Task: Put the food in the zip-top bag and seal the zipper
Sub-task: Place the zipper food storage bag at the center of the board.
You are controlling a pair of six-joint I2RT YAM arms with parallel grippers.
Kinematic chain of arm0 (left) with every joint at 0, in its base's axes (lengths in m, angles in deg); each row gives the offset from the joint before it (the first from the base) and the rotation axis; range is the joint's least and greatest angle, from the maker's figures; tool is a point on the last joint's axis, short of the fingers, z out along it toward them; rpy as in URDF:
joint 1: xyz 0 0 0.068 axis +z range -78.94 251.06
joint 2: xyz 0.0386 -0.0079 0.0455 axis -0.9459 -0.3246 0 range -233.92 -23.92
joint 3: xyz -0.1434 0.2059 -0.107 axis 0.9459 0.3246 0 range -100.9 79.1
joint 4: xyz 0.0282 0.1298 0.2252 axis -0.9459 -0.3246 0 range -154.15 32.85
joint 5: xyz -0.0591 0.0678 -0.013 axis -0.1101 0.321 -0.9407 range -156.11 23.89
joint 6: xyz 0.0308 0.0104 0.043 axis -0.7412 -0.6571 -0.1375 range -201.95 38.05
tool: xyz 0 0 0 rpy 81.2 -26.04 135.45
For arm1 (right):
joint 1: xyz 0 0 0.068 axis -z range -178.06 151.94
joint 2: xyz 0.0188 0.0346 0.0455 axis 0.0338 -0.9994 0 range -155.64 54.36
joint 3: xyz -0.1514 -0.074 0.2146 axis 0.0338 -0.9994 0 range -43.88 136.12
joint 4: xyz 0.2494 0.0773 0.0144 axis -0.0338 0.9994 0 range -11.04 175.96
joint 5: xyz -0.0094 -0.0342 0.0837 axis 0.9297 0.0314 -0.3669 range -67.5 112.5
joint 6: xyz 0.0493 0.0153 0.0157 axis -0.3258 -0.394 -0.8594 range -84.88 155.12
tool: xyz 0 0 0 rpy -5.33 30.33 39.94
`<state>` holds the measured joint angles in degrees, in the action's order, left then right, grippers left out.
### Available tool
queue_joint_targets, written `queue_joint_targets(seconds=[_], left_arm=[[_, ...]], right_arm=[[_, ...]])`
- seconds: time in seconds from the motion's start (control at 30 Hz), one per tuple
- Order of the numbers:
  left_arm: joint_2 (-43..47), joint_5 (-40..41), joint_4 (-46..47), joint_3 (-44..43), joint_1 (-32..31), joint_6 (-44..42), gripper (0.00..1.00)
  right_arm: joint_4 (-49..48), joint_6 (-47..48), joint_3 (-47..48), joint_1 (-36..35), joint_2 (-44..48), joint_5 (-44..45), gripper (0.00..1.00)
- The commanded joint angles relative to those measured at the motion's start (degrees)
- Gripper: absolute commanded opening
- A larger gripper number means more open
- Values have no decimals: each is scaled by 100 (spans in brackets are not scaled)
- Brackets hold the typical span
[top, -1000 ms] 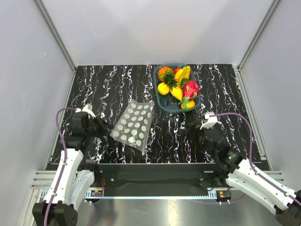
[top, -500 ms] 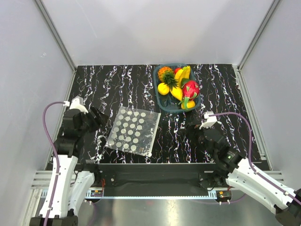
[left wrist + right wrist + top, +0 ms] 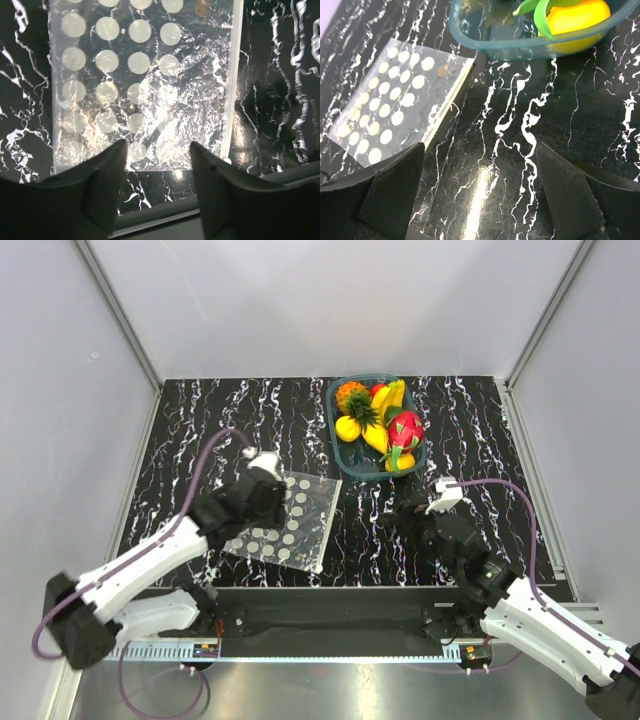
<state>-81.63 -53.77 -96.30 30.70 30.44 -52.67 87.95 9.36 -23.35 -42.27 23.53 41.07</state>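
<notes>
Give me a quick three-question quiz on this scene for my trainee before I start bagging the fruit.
1. Fill in: the left gripper and the right gripper both have jaws ____.
2. The clear polka-dot zip-top bag lies under: A) the left gripper, B) the right gripper, C) neither.
3. True or false: the pink-red dragon fruit sits in the dark teal oval basket.
Key: 1 open; 2 A; 3 true.
</notes>
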Motion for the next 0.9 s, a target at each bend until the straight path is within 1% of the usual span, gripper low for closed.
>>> queue_joint_targets(seconds=[0.0,0.07,0.13,0.2,0.43,0.57,0.67,0.7,0.87], left_arm=[[-494,1286,339,-590,-937,218,53],[-977,1708,312,-775,-1419,254,48],[-1443,1868,303,-1030,-1641,271,42],[-1890,2044,294,-1267,-1844,271,39],[-3148,2378,189,-1962,-2230,157,38],[-4017,2405,5,-2541,-2292,52,40],[-4405,2413,-215,-2875,-2292,-10,45],[-4589,2440,-259,-2929,-2292,-10,45],[-4950,2440,-329,-3035,-2292,-1,45]], right_arm=[[-100,-43,3,0,130,174,100],[-91,-52,-6,0,147,209,100],[-73,-70,12,0,139,235,100],[-64,-78,21,0,121,253,100],[-38,-105,47,0,59,314,100],[-12,-105,47,0,95,305,99],[-21,-105,38,0,130,288,100],[-29,-87,30,0,138,288,100],[-29,-96,38,0,130,279,100]])
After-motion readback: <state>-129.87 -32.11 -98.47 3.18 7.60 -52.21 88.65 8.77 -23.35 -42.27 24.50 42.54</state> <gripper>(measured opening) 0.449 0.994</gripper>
